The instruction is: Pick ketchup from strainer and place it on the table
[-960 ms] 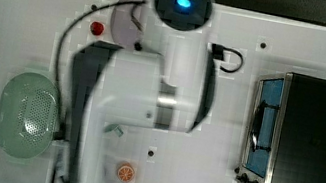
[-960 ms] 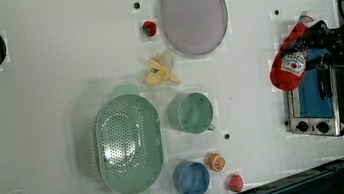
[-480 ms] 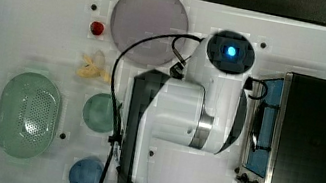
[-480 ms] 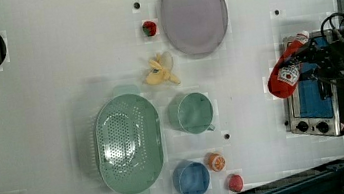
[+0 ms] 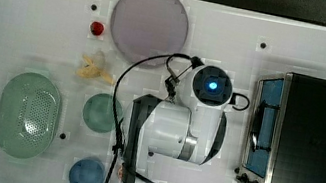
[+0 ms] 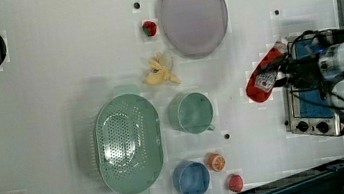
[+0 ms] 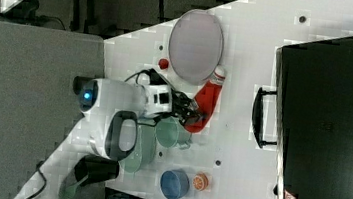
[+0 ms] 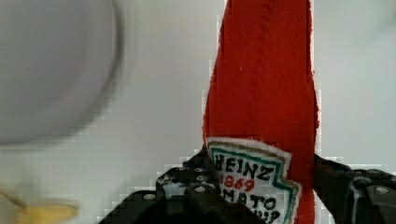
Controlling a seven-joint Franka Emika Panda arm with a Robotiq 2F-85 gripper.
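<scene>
One step is left: the tool (image 8: pixel 261 186) grips the ketchup (image 6: pixel 262 76), away from the strainer (image 6: pixel 128 143); next, lower it to the bench (image 6: pixel 55 67) and release.

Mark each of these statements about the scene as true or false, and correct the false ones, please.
1. The gripper is shut on the ketchup. True.
2. The ketchup lies inside the strainer. False: the strainer holds nothing; the bottle is held beside the toaster oven.
3. A strawberry sits next to the purple plate. True.
4. The green mug stands inside the strainer. False: it stands on the table, beside the strainer.
5. The blue bowl holds the orange slice. False: the slice lies beside it.
</scene>
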